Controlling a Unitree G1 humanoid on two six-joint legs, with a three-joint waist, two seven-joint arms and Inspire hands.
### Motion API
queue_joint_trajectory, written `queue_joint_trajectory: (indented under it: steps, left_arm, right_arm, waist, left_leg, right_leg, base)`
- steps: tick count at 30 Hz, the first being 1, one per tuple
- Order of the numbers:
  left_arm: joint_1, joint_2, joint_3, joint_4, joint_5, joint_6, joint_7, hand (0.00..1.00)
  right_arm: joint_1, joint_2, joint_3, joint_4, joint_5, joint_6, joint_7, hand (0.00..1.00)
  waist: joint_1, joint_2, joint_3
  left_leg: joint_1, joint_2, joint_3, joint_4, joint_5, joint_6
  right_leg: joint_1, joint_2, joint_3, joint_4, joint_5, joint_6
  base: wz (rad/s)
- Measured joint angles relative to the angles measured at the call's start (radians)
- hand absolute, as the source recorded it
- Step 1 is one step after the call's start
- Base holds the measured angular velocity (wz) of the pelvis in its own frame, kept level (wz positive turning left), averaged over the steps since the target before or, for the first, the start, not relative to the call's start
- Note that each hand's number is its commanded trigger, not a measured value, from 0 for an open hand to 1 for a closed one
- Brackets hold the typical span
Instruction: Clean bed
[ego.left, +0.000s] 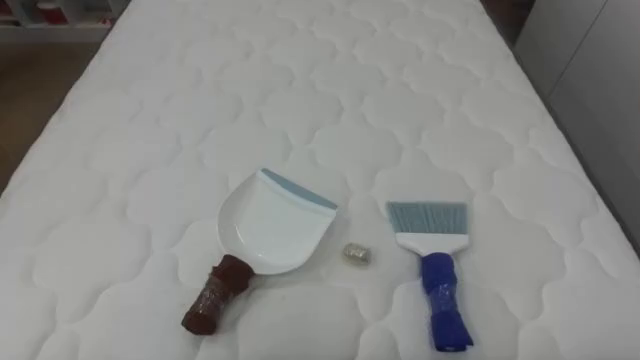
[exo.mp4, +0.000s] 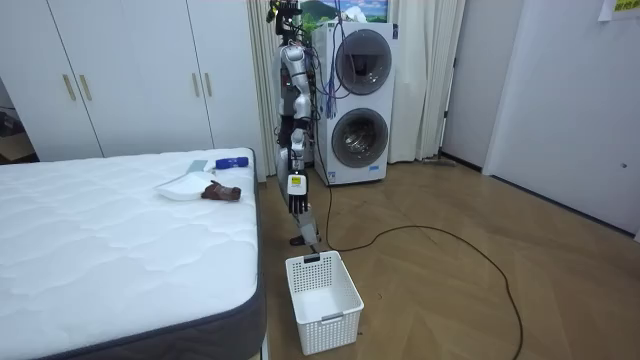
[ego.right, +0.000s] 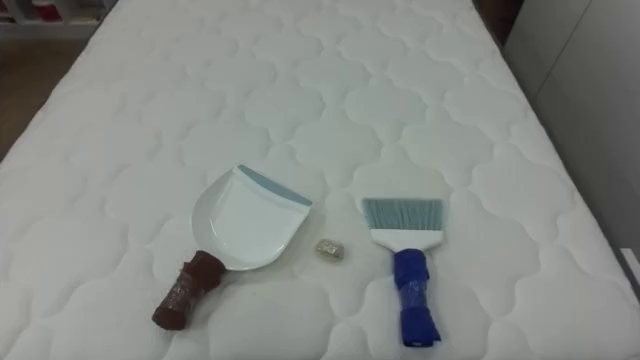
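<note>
clean bed: not started, as we read it. tools untouched, scrap on the mattress.
left hand (exo.mp4: 296, 197) hangs at the robot's side, centre of the room view, by the bed's (exo.mp4: 120, 240) end; too small for us to tell released or clenched. outward in the eye views: one dustpan (ego.left: 270, 225) lower centre, one brush (ego.left: 432, 260) lower right, one small crumpled scrap (ego.left: 356, 254) between them, touching neither. one white basket (exo.mp4: 322, 290) on the floor, lower centre of the room view. left to do, we judge: grab both tools, sweep the scrap into the pan, likely tip it in the basket.
</note>
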Motion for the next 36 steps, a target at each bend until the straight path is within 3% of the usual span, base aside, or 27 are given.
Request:
queue_joint_trajectory:
  steps: [9,11,12,15,22,25,28,31,36]
  left_arm:
    - [-0.001,0.0,-0.001,0.0,-0.002,-0.005,0.0,0.0]
    - [-0.001,0.0,-0.001,-0.002,-0.007,-0.008,0.0,0.0]
    - [-0.002,0.0,-0.001,-0.004,-0.01,-0.01,0.001,0.0]
    - [-0.001,0.001,0.004,-0.007,-0.009,-0.012,0.007,0.0]
    - [0.002,0.001,0.027,-0.042,-0.01,-0.06,0.13,0.0]
    - [0.023,0.0,0.088,-0.163,-0.011,-0.093,0.228,0.0]
    - [0.03,-0.003,0.128,-0.403,-0.008,-0.16,0.342,0.0]
    - [0.033,-0.006,0.135,-0.556,-0.001,-0.23,0.425,0.0]
    - [0.036,-0.008,0.122,-0.703,-0.001,-0.283,0.531,0.0]
  right_arm:
    - [-0.009,0.0,0.0,0.0,0.005,0.001,-0.001,0.0]
    - [-0.009,0.0,0.0,-0.005,0.01,0.001,-0.006,0.0]
    - [-0.01,0.0,-0.001,-0.012,0.014,0.001,-0.016,0.0]
    - [-0.011,-0.002,-0.001,-0.013,0.029,-0.001,-0.033,0.0]
    - [-0.011,-0.004,-0.003,-0.01,0.06,-0.047,-0.082,0.0]
    - [-0.008,-0.007,-0.004,-0.01,0.112,-0.087,-0.112,0.0]
    - [-0.009,-0.008,-0.005,-0.031,0.139,-0.126,-0.13,0.0]
    - [0.009,-0.016,-0.006,-0.049,0.139,-0.154,-0.129,0.0]
    - [0.015,-0.021,-0.008,-0.051,0.156,-0.168,-0.116,0.0]
  waist:
    - [-0.002,-0.003,0.0066]
    - [-0.002,-0.003,0.0058]
    - [-0.002,0.001,0.0012]
    - [-0.001,0.003,0.001]
    - [-0.003,0.0,0.0017]
    - [-0.002,-0.002,0.0045]
    - [0.006,-0.003,0.0036]
    - [0.026,0.002,-0.0035]
    - [0.025,0.001,-0.0084]
  left_leg:
    - [-0.002,0.0,0.001,0.0,0.0,0.0]
    - [-0.013,0.0,0.002,0.001,0.0,0.0]
    - [-0.018,0.0,0.002,0.001,0.0,0.0]
    - [-0.014,0.0,0.003,0.001,0.0,0.0]
    - [-0.021,0.001,0.002,-0.001,0.0,0.0]
    - [-0.025,0.001,-0.001,0.002,0.0,0.0]
    - [-0.034,0.001,-0.001,0.001,0.0,0.0]
    - [-0.032,0.0,-0.002,-0.001,0.0,0.0]
    - [-0.032,0.0,-0.011,-0.004,0.0,0.0]
  right_leg:
    - [-0.002,0.0,0.0,-0.002,0.0,0.0]
    - [-0.013,0.0,0.0,-0.002,0.0,0.0]
    - [-0.018,0.0,-0.004,0.0,0.0,0.0]
    - [-0.017,0.0,-0.003,0.003,0.0,0.0]
    - [-0.014,-0.001,-0.027,-0.002,0.0,0.0]
    - [-0.013,0.0,-0.035,-0.004,0.0,0.0]
    - [-0.016,-0.004,-0.051,-0.006,0.001,-0.001]
    - [-0.012,-0.001,-0.052,-0.01,0.002,0.0]
    - [0.001,-0.002,-0.066,-0.02,0.005,0.0]
  base:
    - [0.0]
    - [0.0]
    - [0.0]
    - [0.0]
    - [0.07]
    - [0.09]
    - [0.16]
    - [0.0]
    - [0.07]
